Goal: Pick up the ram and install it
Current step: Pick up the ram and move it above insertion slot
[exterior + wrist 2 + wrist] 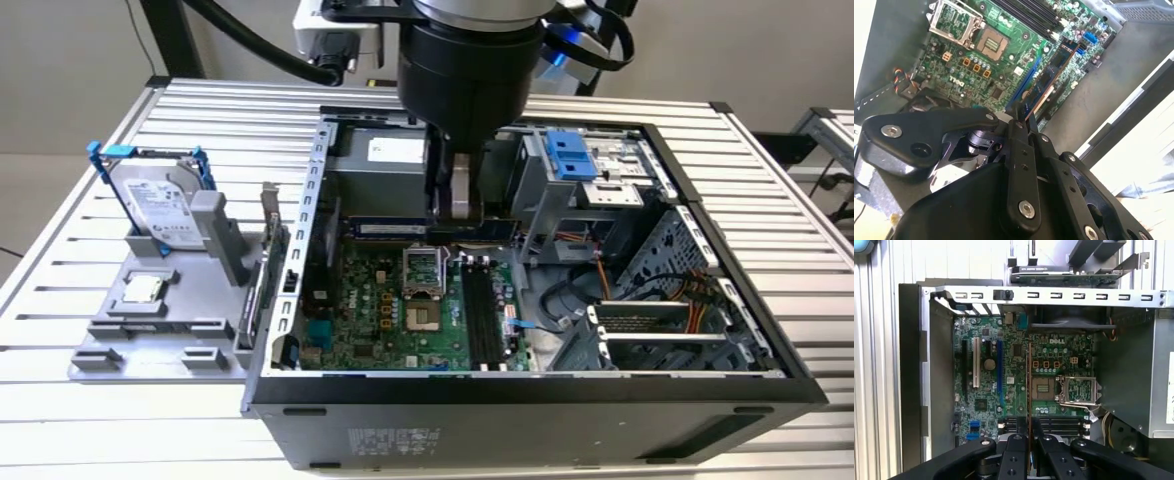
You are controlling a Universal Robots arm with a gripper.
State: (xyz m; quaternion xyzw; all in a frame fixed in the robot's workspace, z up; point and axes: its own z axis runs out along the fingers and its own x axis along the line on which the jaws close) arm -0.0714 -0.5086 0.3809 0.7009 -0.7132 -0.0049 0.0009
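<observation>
Green motherboard [400,320], flat on the floor of the open dark grey metal computer case [534,385]. You can take it as the reference.

Room: the black arm gripper [461,200] hangs inside the case, over the motherboard's far edge as the exterior view shows it. It is tight there. A grey metal box with a white label [378,160] stands at that edge on one side of the gripper, and a silver drive cage with a blue plastic latch [567,155] on the other. Over the motherboard's middle the space is open up to the case rim.

Jaws: pressed together on the middle part of the ram [1046,82], a thin, long, narrow circuit-board stick.

Ram, second wrist view: dark bluish face, copper-coloured long edge, reaching out from the gripper [1021,122] over the motherboard [969,55].

Ram, first wrist view: you see it edge-on, a thin brown line [1029,385] crossing the motherboard [1009,385] between the white and blue expansion slots [975,362] and the square silver processor socket [1044,387]. The black memory slots [1054,425] lie just beside the gripper [1029,437]. The stick is well above the motherboard, not touching it.
</observation>
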